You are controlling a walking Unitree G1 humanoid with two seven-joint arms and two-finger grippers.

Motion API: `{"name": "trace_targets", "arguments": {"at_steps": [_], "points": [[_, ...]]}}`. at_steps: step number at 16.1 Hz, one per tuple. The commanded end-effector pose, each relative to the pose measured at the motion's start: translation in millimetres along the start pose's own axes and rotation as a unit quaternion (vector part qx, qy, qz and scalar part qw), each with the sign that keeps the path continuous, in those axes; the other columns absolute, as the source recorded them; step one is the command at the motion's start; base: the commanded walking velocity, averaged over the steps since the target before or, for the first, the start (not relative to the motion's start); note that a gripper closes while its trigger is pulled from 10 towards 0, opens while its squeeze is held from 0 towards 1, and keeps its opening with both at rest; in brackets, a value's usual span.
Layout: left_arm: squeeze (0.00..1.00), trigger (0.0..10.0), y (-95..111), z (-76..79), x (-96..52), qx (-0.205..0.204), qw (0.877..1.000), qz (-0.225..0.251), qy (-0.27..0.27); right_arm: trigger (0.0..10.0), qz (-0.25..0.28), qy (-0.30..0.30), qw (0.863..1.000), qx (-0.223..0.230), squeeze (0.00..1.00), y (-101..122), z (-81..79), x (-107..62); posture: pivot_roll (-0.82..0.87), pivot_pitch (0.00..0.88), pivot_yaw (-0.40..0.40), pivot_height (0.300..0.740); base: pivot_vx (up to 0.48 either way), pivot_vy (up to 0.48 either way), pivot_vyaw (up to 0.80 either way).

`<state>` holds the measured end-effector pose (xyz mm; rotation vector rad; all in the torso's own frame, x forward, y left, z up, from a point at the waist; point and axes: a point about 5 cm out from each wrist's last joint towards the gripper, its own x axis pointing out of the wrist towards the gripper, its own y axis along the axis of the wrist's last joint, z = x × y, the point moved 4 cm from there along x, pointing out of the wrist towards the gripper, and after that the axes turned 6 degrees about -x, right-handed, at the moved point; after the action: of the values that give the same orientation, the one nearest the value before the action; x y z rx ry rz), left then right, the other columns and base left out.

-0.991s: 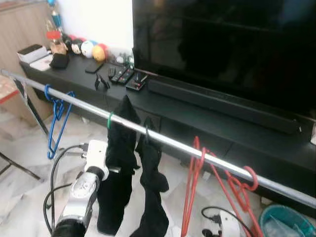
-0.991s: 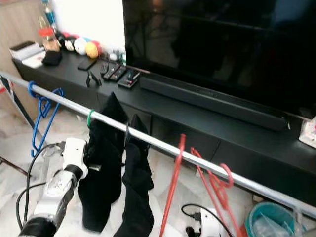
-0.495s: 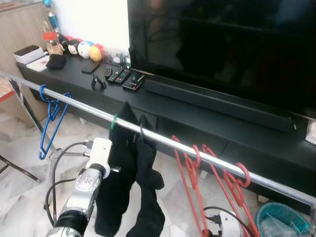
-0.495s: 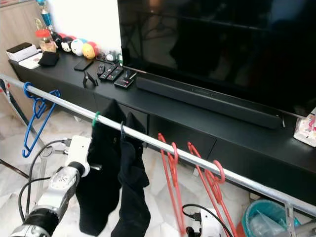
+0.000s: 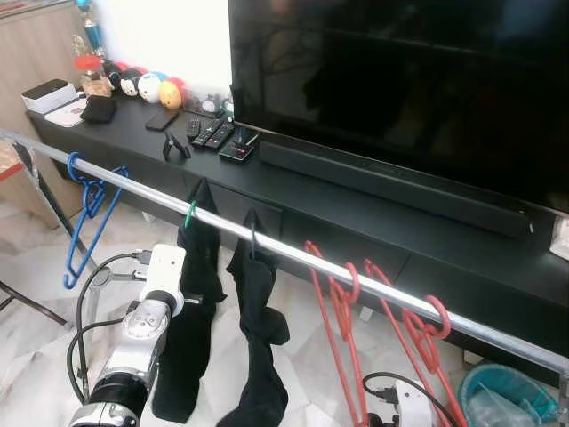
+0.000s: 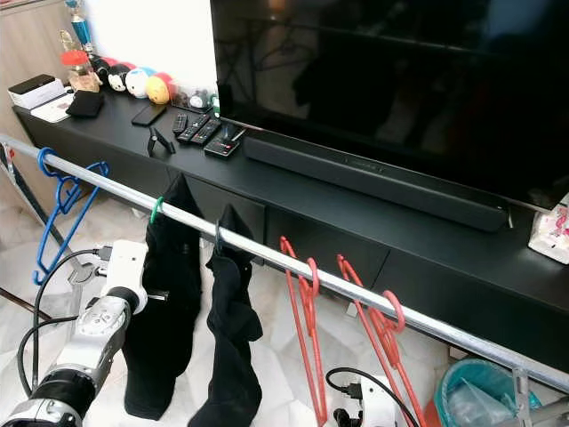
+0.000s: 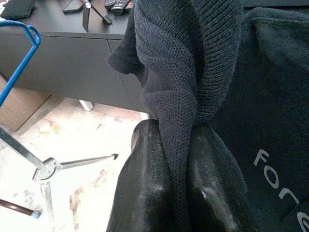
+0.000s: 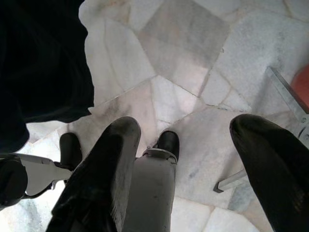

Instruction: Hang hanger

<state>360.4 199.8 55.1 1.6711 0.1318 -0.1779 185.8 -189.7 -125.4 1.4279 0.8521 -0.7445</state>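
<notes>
Our left gripper clamped on a black garment hanging by its green hanger on the rail, our right gripper spread open over the floor.

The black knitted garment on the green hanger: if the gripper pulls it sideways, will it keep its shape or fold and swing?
The black knitted garment is probably floppy: it hangs in long loose folds from the green hanger on the metal rail. It bunches between the left gripper fingers, so it likely stretches rather than slips. On a single hook, it may swing.
</notes>
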Motion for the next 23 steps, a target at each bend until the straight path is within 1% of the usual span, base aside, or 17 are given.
{"name": "trace_targets", "arguments": {"at_steps": [1, 3, 5, 7, 9, 12, 13, 14, 17, 19, 23], "points": [[0.00, 10.0, -15, -15.2, -4.0, -0.007, 0.999, -0.030, 0.029, 10.0, -0.005, -0.001, 1.000, -0.001, 0.00, -2, 1.0, -0.3, 0.01, 0.000, -0.042, 0.740, 0.000, 0.000, 0.00], [0.00, 10.0, -16, -20.3, -4.0, -0.007, 0.998, -0.032, 0.045, 10.0, -0.005, -0.001, 1.000, -0.001, 0.00, -2, 1.1, -0.3, 0.01, 0.000, -0.043, 0.740, 0.000, 0.000, 0.00], [0.00, 10.0, -9, -37.2, -3.6, -0.006, 0.996, -0.018, 0.090, 10.0, -0.004, -0.003, 1.000, 0.001, 0.00, -2, 1.7, -0.4, 0.01, 0.000, -0.044, 0.740, 0.000, 0.000, 0.00], [0.00, 10.0, -5, -43.0, -3.5, -0.013, 0.995, -0.010, 0.099, 10.0, -0.005, -0.003, 1.000, -0.001, 0.00, -2, 1.9, -0.4, 0.02, 0.000, -0.045, 0.740, 0.000, 0.000, 0.00], [0.00, 10.0, -7, -44.2, -3.9, -0.011, 0.995, -0.013, 0.099, 10.0, -0.005, -0.003, 1.000, -0.002, 0.00, -2, 1.8, -0.4, 0.02, 0.000, -0.045, 0.740, 0.000, 0.000, 0.00], [0.00, 10.0, -16, -33.4, -5.4, 0.002, 0.998, -0.032, 0.061, 10.0, -0.005, -0.003, 1.000, -0.001, 0.00, -2, 1.8, -0.4, 0.02, 0.000, -0.044, 0.740, 0.000, 0.000, 0.00], [0.93, 10.0, -19, -31.9, -6.7, -0.002, 0.998, -0.033, 0.060, 10.0, -0.005, -0.003, 1.000, -0.002, 0.00, -2, 1.8, -0.4, 0.02, 0.000, -0.044, 0.740, 0.000, 0.000, 0.00], [1.00, 10.0, -20, -32.3, -8.1, -0.004, 0.998, -0.033, 0.062, 10.0, -0.005, -0.002, 1.000, -0.002, 0.00, -2, 1.8, -0.4, 0.02, 0.000, -0.046, 0.740, 0.000, 0.000, 0.00], [1.00, 10.0, -19, -33.0, -10.9, -0.008, 0.998, -0.023, 0.065, 10.0, -0.005, -0.003, 1.000, -0.002, 0.00, -2, 2.0, -0.5, 0.02, 0.000, -0.045, 0.740, 0.000, 0.000, 0.00], [1.00, 10.0, -15, -31.4, -14.4, -0.013, 0.998, -0.005, 0.061, 10.0, -0.004, -0.002, 1.000, -0.002, 0.00, -2, 2.2, -0.5, 0.02, 0.000, -0.044, 0.740, 0.000, 0.000, 0.00], [1.00, 10.0, -5, -29.0, -26.9, -0.022, 0.997, 0.037, 0.059, 10.0, -0.003, -0.005, 1.000, -0.001, 0.00, -1, 2.7, -0.5, 0.02, 0.000, -0.045, 0.740, 0.000, 0.000, 0.00]]}}
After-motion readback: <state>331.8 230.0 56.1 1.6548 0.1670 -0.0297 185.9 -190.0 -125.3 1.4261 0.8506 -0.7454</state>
